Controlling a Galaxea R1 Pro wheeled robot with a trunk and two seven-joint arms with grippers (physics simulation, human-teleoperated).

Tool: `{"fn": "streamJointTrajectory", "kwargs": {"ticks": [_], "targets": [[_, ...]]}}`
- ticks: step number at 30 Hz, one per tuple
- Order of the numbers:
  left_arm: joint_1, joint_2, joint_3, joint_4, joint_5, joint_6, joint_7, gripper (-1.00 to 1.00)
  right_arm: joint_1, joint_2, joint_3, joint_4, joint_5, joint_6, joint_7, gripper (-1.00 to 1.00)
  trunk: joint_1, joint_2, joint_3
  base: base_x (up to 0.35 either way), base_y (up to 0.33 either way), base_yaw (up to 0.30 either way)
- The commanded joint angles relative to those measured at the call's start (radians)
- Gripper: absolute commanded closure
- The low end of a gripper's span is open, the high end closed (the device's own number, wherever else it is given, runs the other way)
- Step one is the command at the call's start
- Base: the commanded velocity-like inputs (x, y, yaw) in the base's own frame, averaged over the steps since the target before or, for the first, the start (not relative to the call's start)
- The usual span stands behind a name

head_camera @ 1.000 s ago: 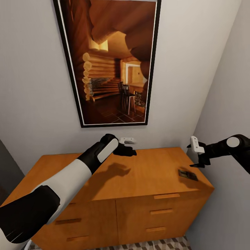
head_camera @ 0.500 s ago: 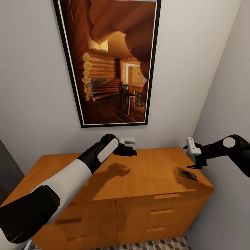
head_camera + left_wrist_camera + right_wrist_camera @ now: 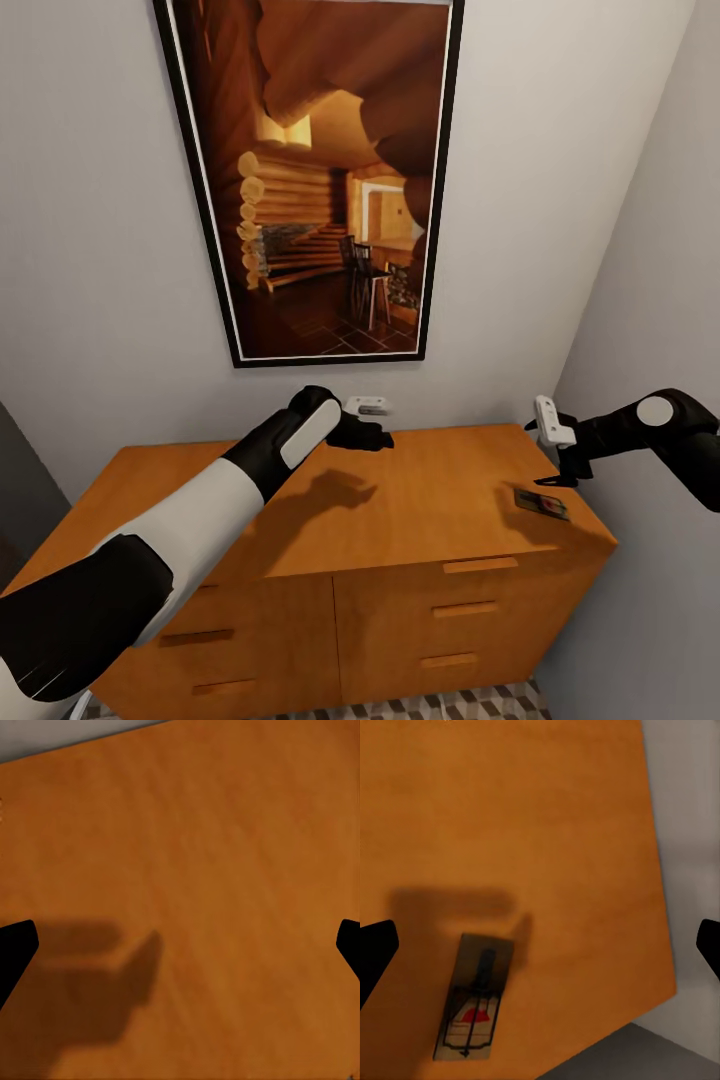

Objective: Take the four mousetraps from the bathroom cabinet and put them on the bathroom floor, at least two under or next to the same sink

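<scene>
Only one mousetrap (image 3: 541, 503) was visible to us, lying flat at the cabinet (image 3: 420, 500) top's 3 o'clock end, beneath our right gripper (image 3: 556, 478), fingers spread wide. Our left gripper (image 3: 372, 437) hovered by the wall, also spread. Patterned floor (image 3: 470, 706) was cut off below.

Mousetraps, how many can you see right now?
1. A mousetrap lies flat on the cabinet top near its right front corner, below the right gripper. Others may be inside the drawers.
</scene>
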Motion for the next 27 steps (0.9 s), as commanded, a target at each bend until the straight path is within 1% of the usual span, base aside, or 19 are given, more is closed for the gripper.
{"fn": "streamJointTrajectory", "kwargs": {"ticks": [1,4,7,14,15,23,27], "targets": [[-0.001,0.0,-0.003,-0.001,0.01,0.002,0.01,-1.0,-0.001,0.0,0.002,-0.001,0.001,0.007,0.002,-1.0,0.0,-0.001,-0.002,0.0,0.0,0.0],[0.0,0.0,-0.003,-0.002,0.01,0.002,0.01,-1.0,-0.001,0.012,0.004,0.0,0.001,0.007,0.003,-1.0,0.0,-0.001,-0.002,0.0,0.0,0.0],[0.0,0.0,-0.004,-0.002,0.01,0.002,0.011,-1.0,-0.001,0.035,0.008,0.004,0.001,0.007,0.003,-1.0,0.0,-0.001,-0.002,0.0,0.0,0.0],[0.0,0.0,-0.003,-0.003,0.01,0.003,0.011,-1.0,0.007,0.077,0.033,0.022,0.002,0.008,0.0,-1.0,0.0,-0.001,-0.002,0.0,0.0,0.0],[0.0,0.0,-0.003,-0.002,0.01,0.004,0.011,-1.0,0.011,0.087,0.039,0.028,0.002,0.008,-0.002,-1.0,0.0,-0.001,-0.002,0.0,0.0,0.0],[0.0,0.002,-0.003,-0.002,0.01,0.005,0.011,-1.0,0.018,0.127,0.048,0.042,0.001,0.01,-0.005,-1.0,0.0,-0.001,-0.002,0.0,0.0,0.0],[0.0,0.002,-0.003,-0.002,0.01,0.005,0.011,-1.0,0.018,0.138,0.049,0.044,0.0,0.011,-0.005,-1.0,0.0,-0.001,-0.002,0.0,0.0,0.0]]}}
